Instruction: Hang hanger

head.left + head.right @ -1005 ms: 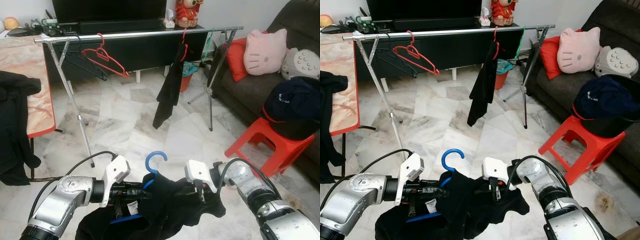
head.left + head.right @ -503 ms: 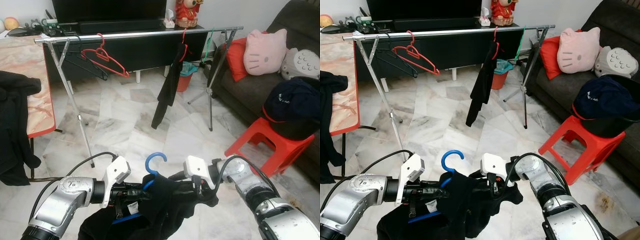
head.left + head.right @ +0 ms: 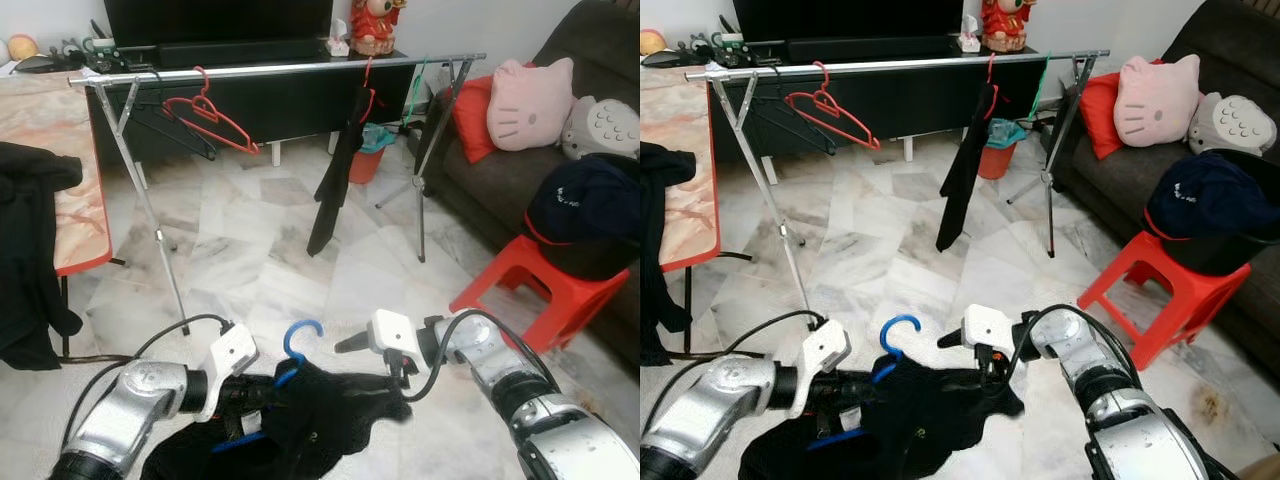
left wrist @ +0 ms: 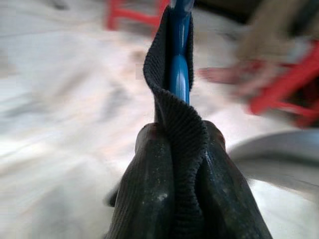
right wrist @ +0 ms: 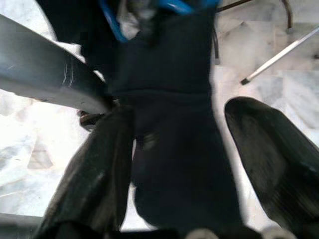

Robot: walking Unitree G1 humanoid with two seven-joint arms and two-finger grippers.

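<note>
Clamping the blue hanger through the black garment, the left gripper is holding it low; right gripper gapes; the rail is awaiting it.

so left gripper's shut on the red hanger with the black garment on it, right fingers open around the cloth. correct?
Not quite: the hanger in the left gripper is blue, not red. The left eye view shows its blue hook above the black garment; the left wrist view shows the fingers pinching cloth and blue plastic. The red one hangs empty on the rack. The right gripper is open around the cloth.
</note>
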